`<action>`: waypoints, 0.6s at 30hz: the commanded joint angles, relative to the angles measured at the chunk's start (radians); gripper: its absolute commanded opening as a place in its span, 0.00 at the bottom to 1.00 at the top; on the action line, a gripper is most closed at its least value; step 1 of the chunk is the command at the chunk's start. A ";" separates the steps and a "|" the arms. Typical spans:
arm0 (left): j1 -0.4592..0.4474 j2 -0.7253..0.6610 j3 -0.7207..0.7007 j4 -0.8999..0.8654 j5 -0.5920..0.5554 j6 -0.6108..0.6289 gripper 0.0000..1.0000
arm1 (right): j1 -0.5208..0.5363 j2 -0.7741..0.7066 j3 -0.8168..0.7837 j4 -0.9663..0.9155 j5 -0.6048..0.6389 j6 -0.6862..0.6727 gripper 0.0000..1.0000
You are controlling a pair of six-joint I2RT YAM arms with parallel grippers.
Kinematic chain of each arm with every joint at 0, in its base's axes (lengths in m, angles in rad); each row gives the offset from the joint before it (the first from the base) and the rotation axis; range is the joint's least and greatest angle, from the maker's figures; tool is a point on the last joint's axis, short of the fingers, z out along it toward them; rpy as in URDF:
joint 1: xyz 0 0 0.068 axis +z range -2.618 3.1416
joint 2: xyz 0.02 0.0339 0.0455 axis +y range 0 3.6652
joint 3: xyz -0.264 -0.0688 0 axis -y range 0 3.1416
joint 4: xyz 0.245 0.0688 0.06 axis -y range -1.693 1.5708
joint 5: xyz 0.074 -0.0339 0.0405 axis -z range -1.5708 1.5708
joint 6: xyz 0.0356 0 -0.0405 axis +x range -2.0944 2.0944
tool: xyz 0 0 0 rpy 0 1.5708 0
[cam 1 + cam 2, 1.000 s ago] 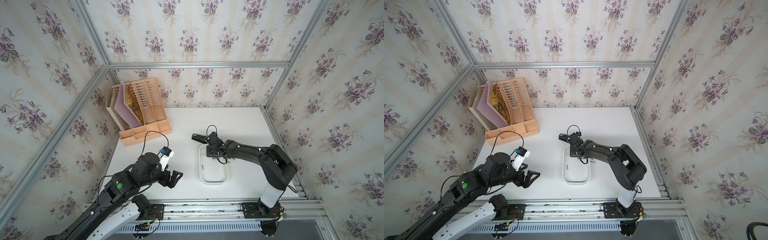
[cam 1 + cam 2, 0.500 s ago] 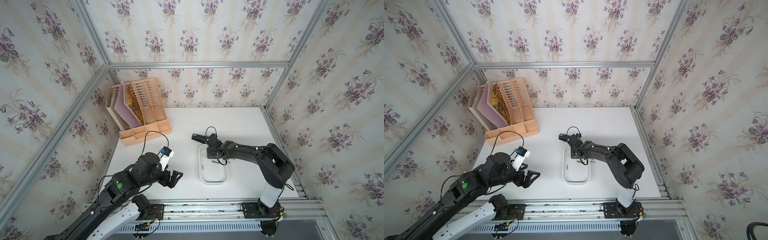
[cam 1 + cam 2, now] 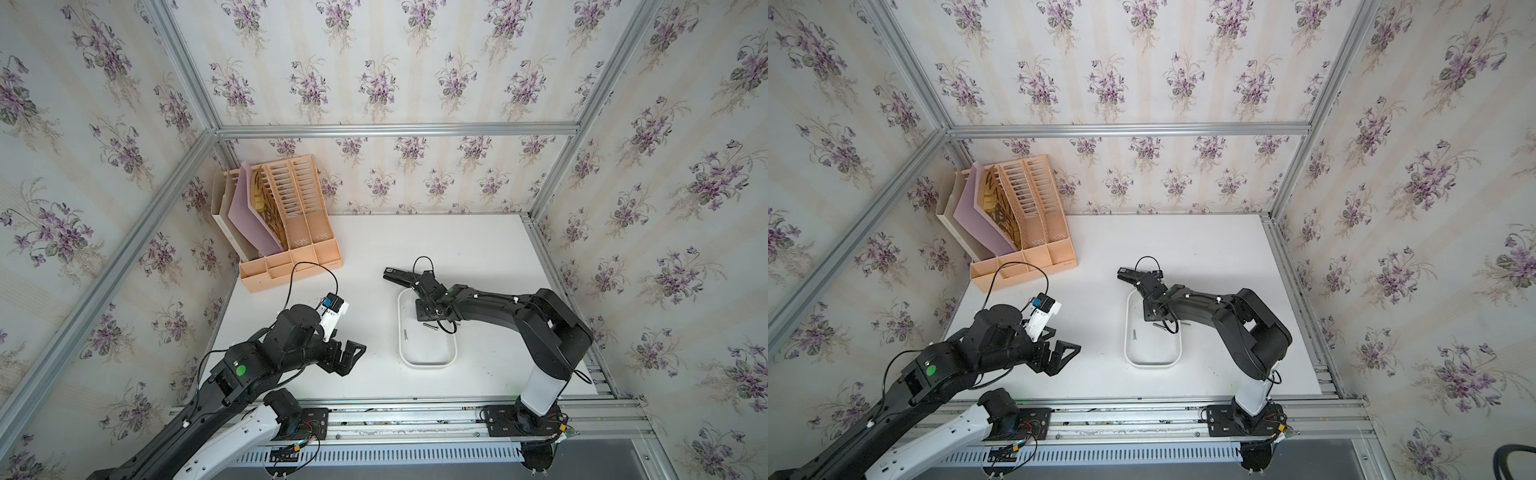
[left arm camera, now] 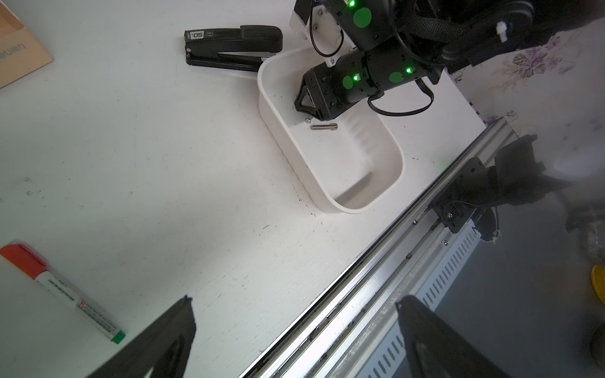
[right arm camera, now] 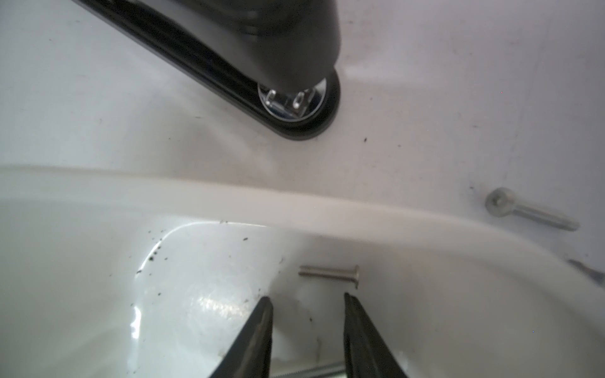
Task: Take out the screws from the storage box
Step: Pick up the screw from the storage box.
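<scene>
The white storage box (image 3: 428,365) (image 3: 1152,366) (image 4: 330,204) lies on the table in front of the right arm. Three screws (image 3: 405,334) (image 3: 430,327) lie inside it, also seen as screws (image 3: 1134,333) (image 4: 323,126). My right gripper (image 5: 307,297) (image 3: 424,316) points down into the box's far end, open, with nothing between its tips. A short screw (image 5: 329,271) lies just beyond its fingertips (image 5: 265,304), and a threaded one (image 5: 307,371) crosses under the fingers. Another screw (image 5: 530,212) rests on the table outside the rim. My left gripper (image 4: 294,301) (image 3: 353,357) hovers open and empty, left of the box.
A black stapler (image 3: 399,274) (image 4: 232,45) (image 5: 229,49) lies just beyond the box's far end. A peach file organizer (image 3: 286,232) stands at the back left. A red-capped, green-tipped pen (image 4: 62,288) lies near the left gripper. The metal rail (image 3: 415,411) borders the table's front.
The right gripper's jaws have parted inside the box's far end, and the right arm has shifted slightly. The left arm has not moved.
</scene>
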 commanded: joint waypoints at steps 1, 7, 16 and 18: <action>0.001 0.001 0.001 0.014 -0.013 -0.003 0.99 | 0.005 -0.047 -0.014 -0.001 -0.007 -0.002 0.38; 0.001 0.005 0.002 0.013 -0.020 -0.003 0.99 | 0.026 -0.100 -0.005 -0.059 0.031 0.041 0.40; 0.000 0.004 0.003 0.011 -0.024 -0.005 0.99 | 0.044 -0.122 -0.018 -0.127 -0.047 0.194 0.37; 0.001 0.004 0.002 0.012 -0.019 -0.005 0.99 | 0.044 -0.123 -0.024 -0.137 -0.038 0.219 0.37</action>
